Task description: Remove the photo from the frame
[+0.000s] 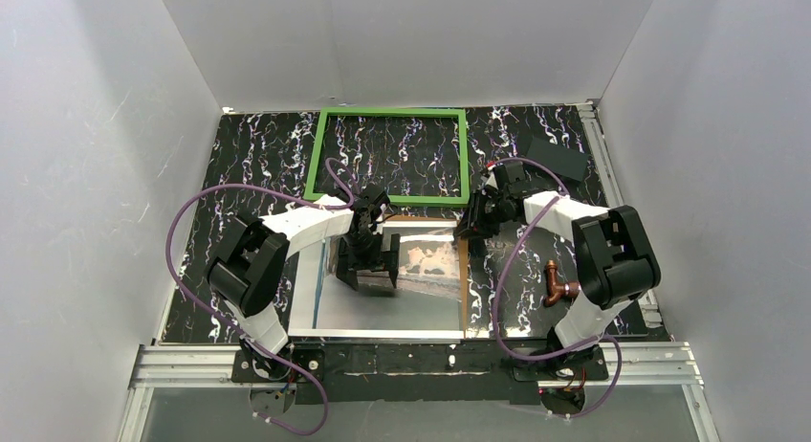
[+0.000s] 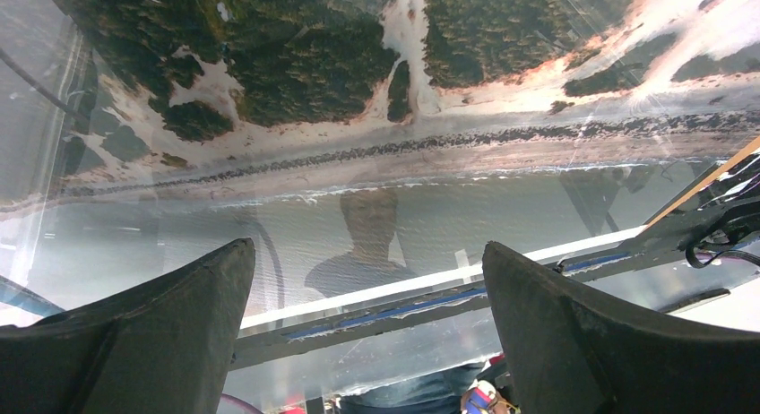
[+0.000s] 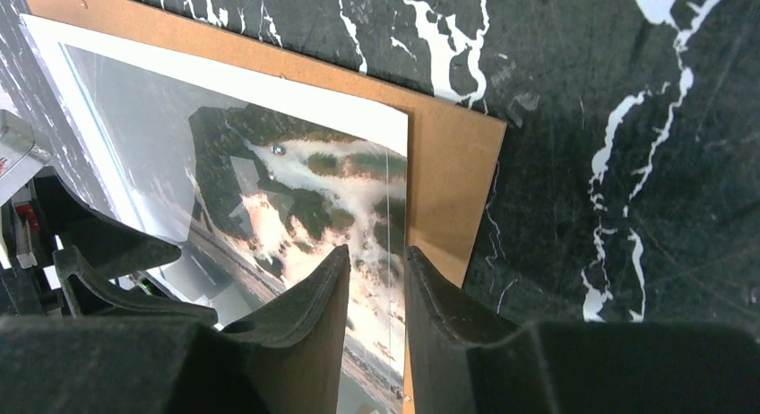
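**A:** Entry, left gripper (image 1: pixel 368 275) (image 2: pixel 366 248). State?

**B:** Released. The jaws stand spread wide and nothing sits between them. It hangs fingers-down, close over the photo (image 1: pixel 430 260) (image 2: pixel 358 118) (image 3: pixel 296 190).

**A:** What lies under it?

**B:** The photo, flat and face up, fills the wrist view below and ahead of the fingertips. There is dark green ground with pale sandy streaks ahead and a grey band nearer the fingers. The surface is glossy and mirrors the rig.

**A:** Right gripper (image 1: pixel 475 227) (image 3: pixel 376 253)?

**B:** The jaws are drawn close, with only a narrow gap. The photo's right-hand edge runs straight into that gap. I cannot tell whether they pinch it or merely straddle it.

**A:** Anything beneath that edge?

**B:** The brown backing panel (image 3: pixel 448 181) (image 1: pixel 465 279). It sticks out past the photo on the outer side of the right gripper's fingers and ahead of them, and the photo's white border lies on it. Beyond the panel is the black marbled mat (image 1: pixel 258 165) (image 3: pixel 582 118).

**A:** Where is the frame (image 1: pixel 392 111)?

**B:** It lies beyond both grippers' fingertips, flat on the mat at the far side. Mat shows through its green border. Its near bar lies just past the panel's far edge, close to the right gripper. The photo sits outside it.

**A:** Does either tool touch the frame?

**B:** No. Both are on the photo's side of it.
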Motion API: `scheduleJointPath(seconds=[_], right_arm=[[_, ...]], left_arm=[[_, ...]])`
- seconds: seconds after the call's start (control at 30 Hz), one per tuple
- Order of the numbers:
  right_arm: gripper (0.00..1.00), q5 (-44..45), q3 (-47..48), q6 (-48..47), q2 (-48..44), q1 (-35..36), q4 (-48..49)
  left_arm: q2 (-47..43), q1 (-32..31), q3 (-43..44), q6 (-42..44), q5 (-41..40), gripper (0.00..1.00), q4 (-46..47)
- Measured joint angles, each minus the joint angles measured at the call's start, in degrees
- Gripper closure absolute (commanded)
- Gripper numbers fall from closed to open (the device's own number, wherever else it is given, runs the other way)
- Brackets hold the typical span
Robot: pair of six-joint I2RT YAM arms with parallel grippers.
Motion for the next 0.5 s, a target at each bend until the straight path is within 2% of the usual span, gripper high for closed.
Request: scheduleJointPath(seconds=[0.27, 0.5], right_arm=[[0.67, -3.7, 0.2, -0.1, 4.0, -1.1, 3.7], [0.79, -5.9, 0.2, 0.3, 5.7, -1.3, 6.2]], left_arm=[[0.1, 0.1, -0.1, -0.2, 0.0, 0.00, 0.1], [0.5, 0.1, -0.8, -0.7, 0.0, 0.00, 0.2]])
